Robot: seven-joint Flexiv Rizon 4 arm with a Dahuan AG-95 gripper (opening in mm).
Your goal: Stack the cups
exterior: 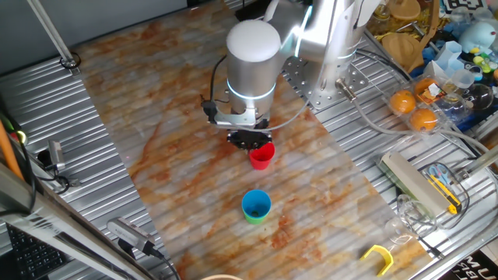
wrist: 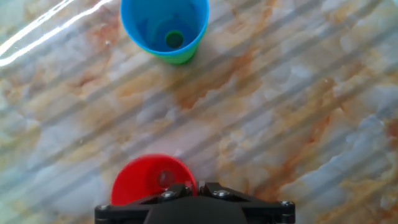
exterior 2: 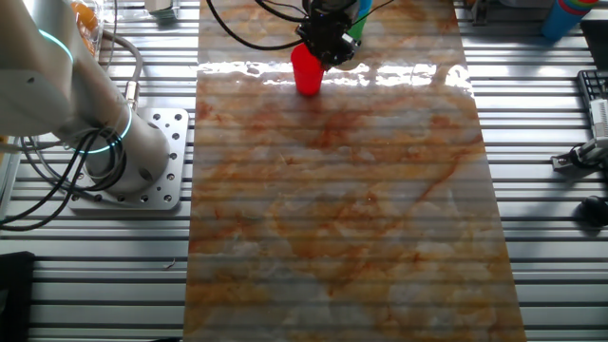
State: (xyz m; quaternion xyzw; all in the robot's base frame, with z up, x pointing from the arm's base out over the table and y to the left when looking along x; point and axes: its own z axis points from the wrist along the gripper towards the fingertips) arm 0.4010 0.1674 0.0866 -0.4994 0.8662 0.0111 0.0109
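My gripper (exterior: 250, 141) is shut on the left rim of the red cup (exterior: 261, 155), which hangs upright under the hand near the middle of the marble mat. I cannot tell whether it touches the mat. In the hand view the fingers (wrist: 178, 190) pinch the rim of the red cup (wrist: 149, 180) at the bottom edge. The blue cup (exterior: 256, 204) sits nested inside the green cup (exterior: 255, 218), nearer the front. The hand view shows the blue cup (wrist: 165, 22) at the top, with the green cup (wrist: 178, 59) showing below it. In the other fixed view the red cup (exterior 2: 307, 71) is at the far edge under the gripper (exterior 2: 328, 46).
To the right of the mat lie oranges (exterior: 424, 119), a power strip (exterior: 412, 183), clear plastic cups (exterior: 401, 222) and a yellow clip (exterior: 379, 255). The arm's base (exterior 2: 142, 161) stands on the metal table beside the mat.
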